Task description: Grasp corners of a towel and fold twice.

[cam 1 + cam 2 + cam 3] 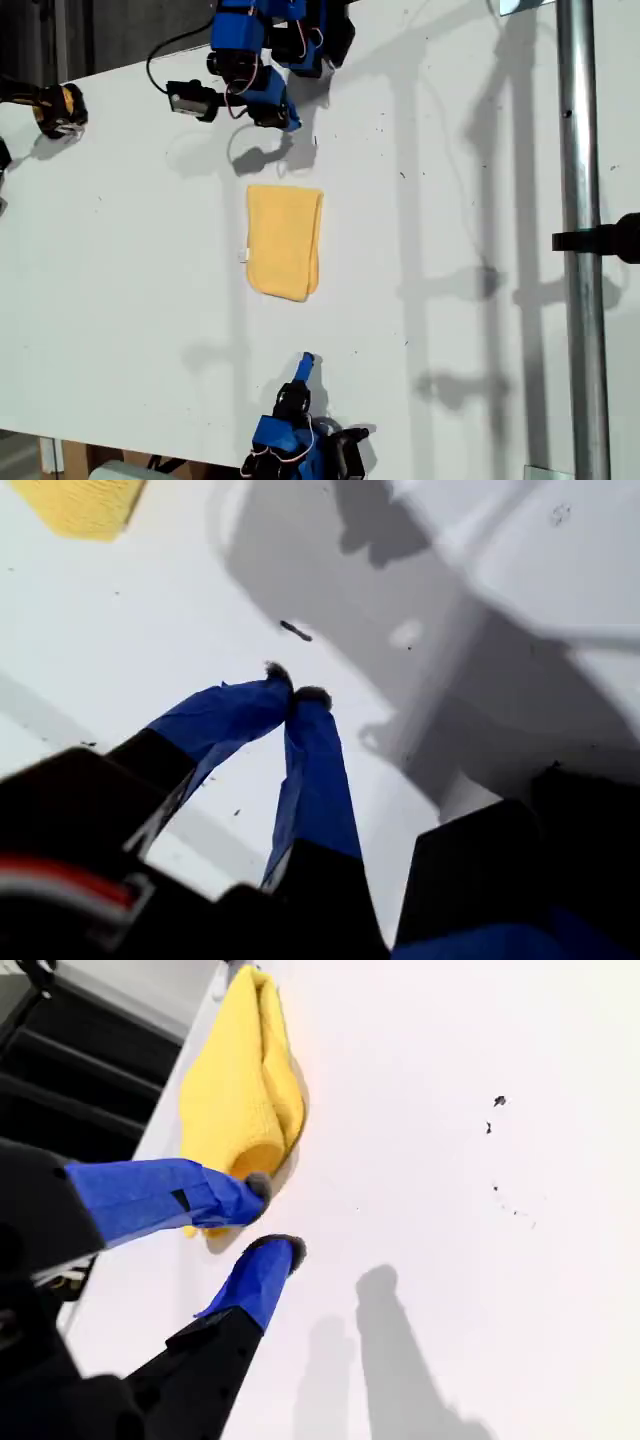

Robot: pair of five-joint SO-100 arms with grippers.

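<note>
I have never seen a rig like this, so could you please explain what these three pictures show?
You are looking at two small blue robot arms on a white table. The exterior view looks down from above: one arm sits at its top edge, another arm at its bottom edge. Between them lies the yellow towel, already folded into a rectangle.

The other two pictures come from cameras mounted on the arms, each looking along a pincer. My first pincer is shut, tips together, with the towel far off. My second pincer is slightly open, close to the towel's rounded end, with nothing between its tips. The top arm carries the first camera, the bottom arm the second.
</note>
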